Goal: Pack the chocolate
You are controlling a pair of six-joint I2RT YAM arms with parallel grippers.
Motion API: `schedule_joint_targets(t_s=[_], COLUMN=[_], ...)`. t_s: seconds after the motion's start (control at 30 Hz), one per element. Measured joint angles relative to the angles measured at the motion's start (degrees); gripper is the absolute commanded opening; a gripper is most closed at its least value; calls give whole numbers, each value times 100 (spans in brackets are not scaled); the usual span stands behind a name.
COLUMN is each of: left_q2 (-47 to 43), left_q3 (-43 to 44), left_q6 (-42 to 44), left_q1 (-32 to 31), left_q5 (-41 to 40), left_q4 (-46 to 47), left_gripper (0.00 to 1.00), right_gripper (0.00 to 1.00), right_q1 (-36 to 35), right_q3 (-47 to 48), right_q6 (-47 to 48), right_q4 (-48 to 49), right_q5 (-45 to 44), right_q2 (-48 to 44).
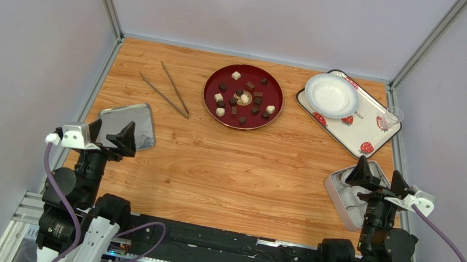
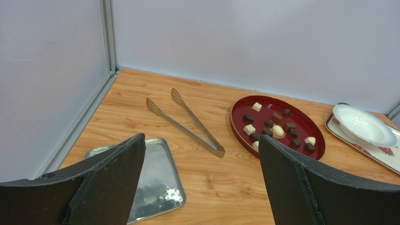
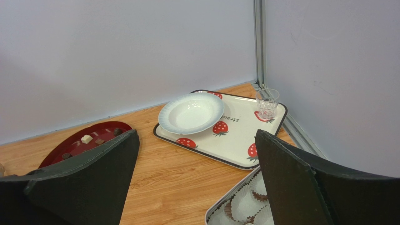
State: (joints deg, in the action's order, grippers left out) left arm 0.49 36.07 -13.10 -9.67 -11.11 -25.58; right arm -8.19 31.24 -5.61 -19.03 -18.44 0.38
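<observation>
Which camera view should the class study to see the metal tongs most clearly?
The left wrist view: the tongs lie close and unblocked, both arms and both tips plain. The top external view shows them whole but small and thin. The right wrist view does not show them.

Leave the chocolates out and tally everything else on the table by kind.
Trays: 2, the steel tray and the strawberry tray
red plate: 1
white bowl: 1
glass: 1
tongs: 1
box of paper cups: 1
Total: 7
</observation>
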Motion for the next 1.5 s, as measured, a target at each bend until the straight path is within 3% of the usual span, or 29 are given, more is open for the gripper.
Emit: schedule_joint_targets(t_s=[0.5, 0.67, 0.97, 1.2, 1.5], left_q2=[0, 0, -2, 0, -2], left_q3=[0, 0, 101, 111, 116], left_q6=[-2, -13, -363, -708, -765], left_q1=[0, 0, -76, -160, -264], left_q5=[0, -2, -52, -50, -59], left_q4=[-2, -46, -452, -949, -1038], left_gripper=[98, 98, 97, 97, 97], right_gripper=[99, 99, 100, 100, 99], right_q1=[0, 0, 0, 0, 0], right_q3=[39, 435, 1530, 1659, 1495], right_q6=[-195, -522, -1434, -2295, -2721], right_q4=[-63, -378, -1838, -2837, -2988], right_q5=[-15, -205, -503, -334, 201], right_q2=[0, 352, 2332, 3611, 5226])
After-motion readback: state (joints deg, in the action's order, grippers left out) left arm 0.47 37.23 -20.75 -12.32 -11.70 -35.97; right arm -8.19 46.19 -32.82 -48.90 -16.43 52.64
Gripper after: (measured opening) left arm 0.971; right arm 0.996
